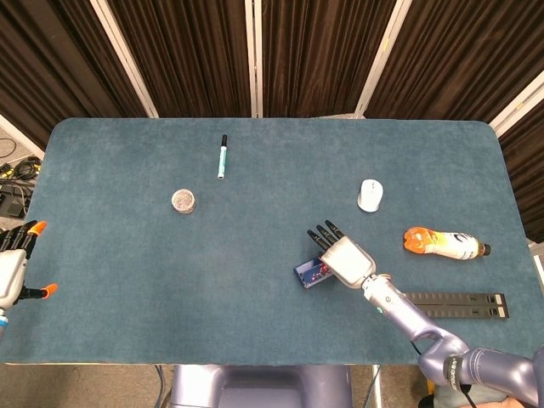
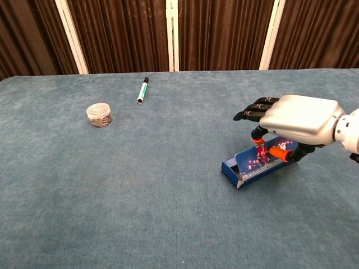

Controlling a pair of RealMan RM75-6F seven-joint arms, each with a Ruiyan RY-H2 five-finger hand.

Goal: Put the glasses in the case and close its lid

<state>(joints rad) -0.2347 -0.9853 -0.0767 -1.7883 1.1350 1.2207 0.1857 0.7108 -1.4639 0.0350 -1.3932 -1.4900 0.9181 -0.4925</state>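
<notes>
The blue glasses case lies right of the table's middle, its patterned lid tilted up at a slant. It also shows in the head view as the case. My right hand hovers flat over it, fingers stretched out and apart. The thumb and one fingertip touch the raised lid. From the head view the right hand covers only the right end of the case. The glasses are not plainly visible; only something pale shows at the case's open end. My left hand sits off the table's left edge, fingers apart, holding nothing.
A green pen and a small round jar lie at the far left. A white mouse, an orange bottle and a black strip lie right of the case.
</notes>
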